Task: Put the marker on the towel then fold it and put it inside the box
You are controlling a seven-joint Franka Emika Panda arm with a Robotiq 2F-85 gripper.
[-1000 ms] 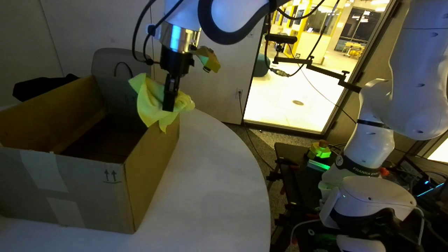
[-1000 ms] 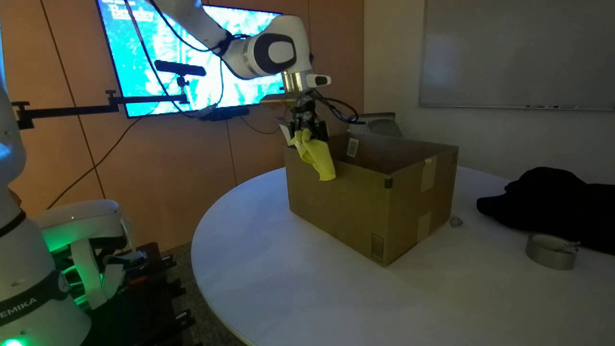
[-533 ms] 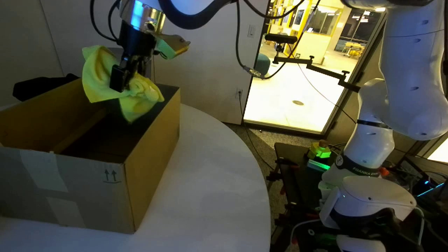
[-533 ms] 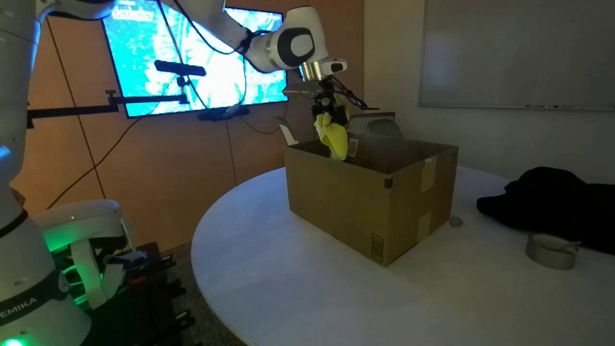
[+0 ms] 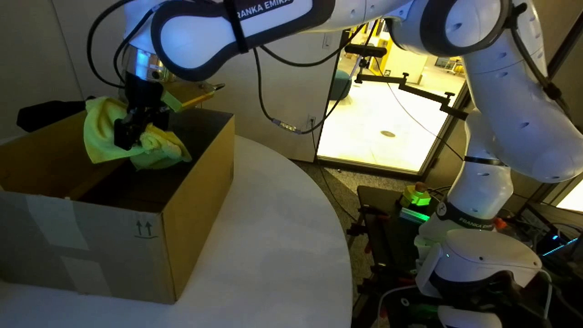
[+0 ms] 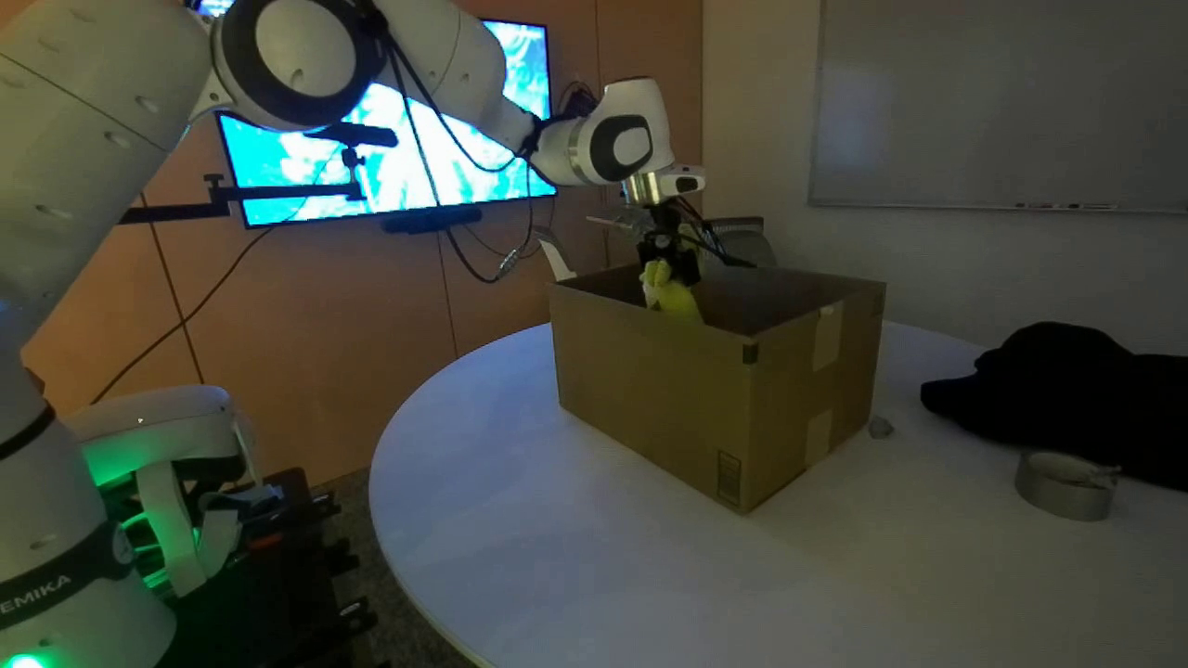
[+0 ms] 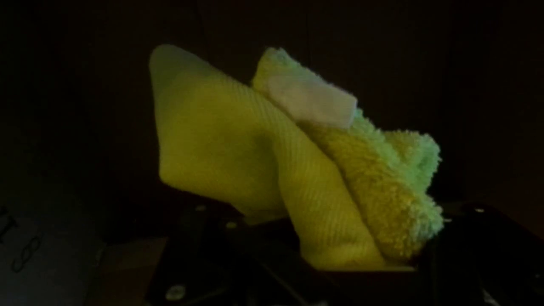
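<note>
Towel (image 6: 671, 295) is held in midair within the rim of the open box (image 6: 650, 404), gathered up at the jaws in both exterior views. One lobe is spread to each side, so its long axis is laid roughly across the jaws, with slack cloth hung below. In an exterior view its lowest part is cut off by the near wall of the box, so the hem is taken to be under rim level. Marker is not seen in any view; whether it is wrapped in the folds cannot be told.

Jaws are pointed down over the opening and are just starting to open on the bunched cloth, which is squeezed out either side; no gap is made out in the dark wrist view, where a pale label (image 7: 312, 102) is shown on the fold.

Relation that counts: the box's inside is placed straight under the towel. The lobe toward the arm's base (image 5: 487, 259) is set near the long wall on that side; touching or apart cannot be told. Placing is judged the step in hand, nearly done: release is just beginning. Hem may be caught on that wall's rim.

Farther out, a tape roll (image 6: 1065, 487) is seen on the desk (image 6: 557, 520), clearly apart from the box.
</note>
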